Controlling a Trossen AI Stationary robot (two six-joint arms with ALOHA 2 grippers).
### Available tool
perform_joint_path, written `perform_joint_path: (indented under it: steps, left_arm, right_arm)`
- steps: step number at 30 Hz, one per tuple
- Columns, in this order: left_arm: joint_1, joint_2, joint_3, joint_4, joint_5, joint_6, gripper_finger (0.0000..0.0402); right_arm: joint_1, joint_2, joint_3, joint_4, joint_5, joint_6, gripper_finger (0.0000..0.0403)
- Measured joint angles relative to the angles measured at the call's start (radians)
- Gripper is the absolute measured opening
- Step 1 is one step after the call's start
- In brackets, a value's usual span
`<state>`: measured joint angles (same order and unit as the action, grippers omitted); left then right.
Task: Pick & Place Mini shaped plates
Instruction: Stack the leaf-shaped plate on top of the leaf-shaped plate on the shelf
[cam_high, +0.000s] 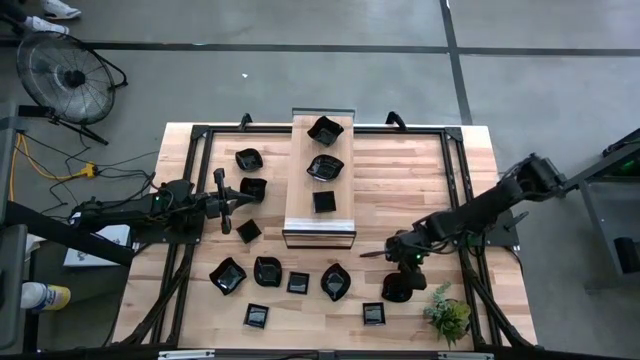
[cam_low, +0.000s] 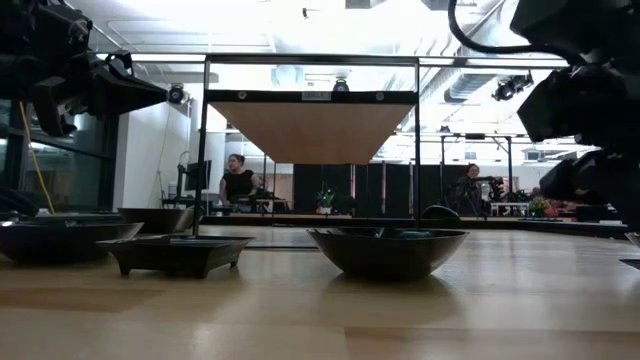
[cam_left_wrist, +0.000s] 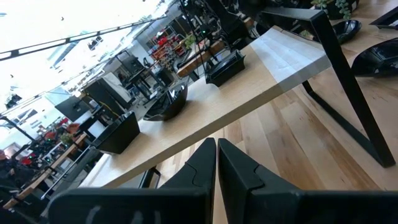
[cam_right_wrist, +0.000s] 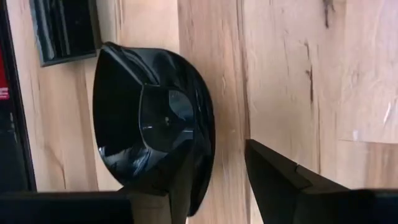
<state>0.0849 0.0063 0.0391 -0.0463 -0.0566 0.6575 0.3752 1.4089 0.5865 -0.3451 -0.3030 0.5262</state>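
1. Right gripper (cam_right_wrist: 214, 180) fingers straddle the rim of a round black plate (cam_right_wrist: 152, 124), parted, not clamped; plate lies on the table (cam_high: 470, 170) beside the plant (cam_high: 447, 315).
2. Left gripper (cam_left_wrist: 216, 163) closed, empty, near the raised shelf (cam_high: 321, 205).

Small green plant (cam_high: 447, 315) stood near tabletop (cam_high: 480, 170) corner. Floor fan (cam_high: 68, 78) sat beyond the far-left corner. Two people, possibly seated, were visible in the room behind.

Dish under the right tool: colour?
Glossy black round dish, plain, no pattern; the right wrist view shows it best.
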Motion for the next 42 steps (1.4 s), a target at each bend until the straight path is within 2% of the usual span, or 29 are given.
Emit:
perform_joint_path:
  steps: [7,32,36,42]
  left_arm:
    - [0.000,0.000,0.000,0.000,0.000,0.000,0.0012]
    - [0.000,0.000,0.000,0.000,0.000,0.000,0.0012]
    - [0.000,0.000,0.000,0.000,0.000,0.000,0.0012]
    - [0.000,0.000,0.000,0.000,0.000,0.000,0.0012]
  right_arm:
    - [0.003,0.007,0.001,0.022,-0.023,0.050,0.0139]
    - [0.012,0.040,0.002,0.036,-0.048,0.044,0.0138]
    - [0.012,0.040,0.002,0.036,-0.048,0.051,0.0121]
    - [0.012,0.040,0.002,0.036,-0.048,0.051,0.0069]
